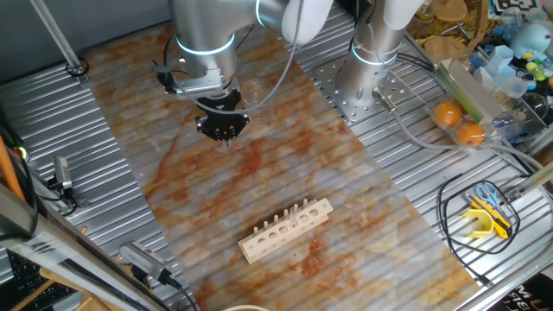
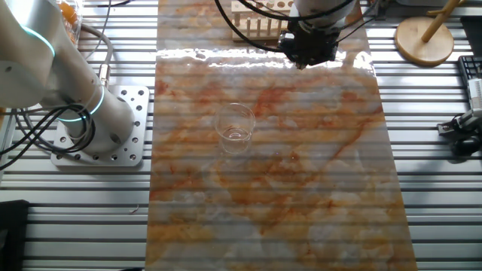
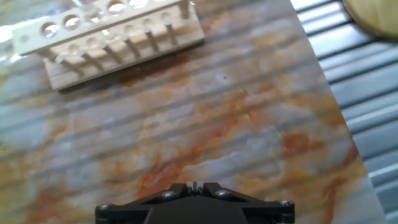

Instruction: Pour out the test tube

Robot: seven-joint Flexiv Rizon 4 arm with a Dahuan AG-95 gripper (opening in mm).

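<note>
My black gripper (image 1: 226, 138) hangs over the marbled table top, between the pale wooden rack (image 1: 285, 231) and a clear glass beaker (image 2: 236, 129). In the other fixed view the gripper (image 2: 303, 64) is just in front of the rack (image 2: 256, 22). The hand view shows the gripper (image 3: 195, 185) with its jaws shut, only a thin pale sliver between them. The rack (image 3: 118, 46) lies ahead of it with its pegs toward me. I cannot make out the test tube in any view, and the sliver is too small to name.
A second arm's base (image 2: 98, 124) is bolted at the table's side. Two oranges (image 1: 458, 121), cables and a yellow tool (image 1: 488, 220) lie on the ribbed metal beside the mat. A round wooden stand (image 2: 425, 38) stands at one corner.
</note>
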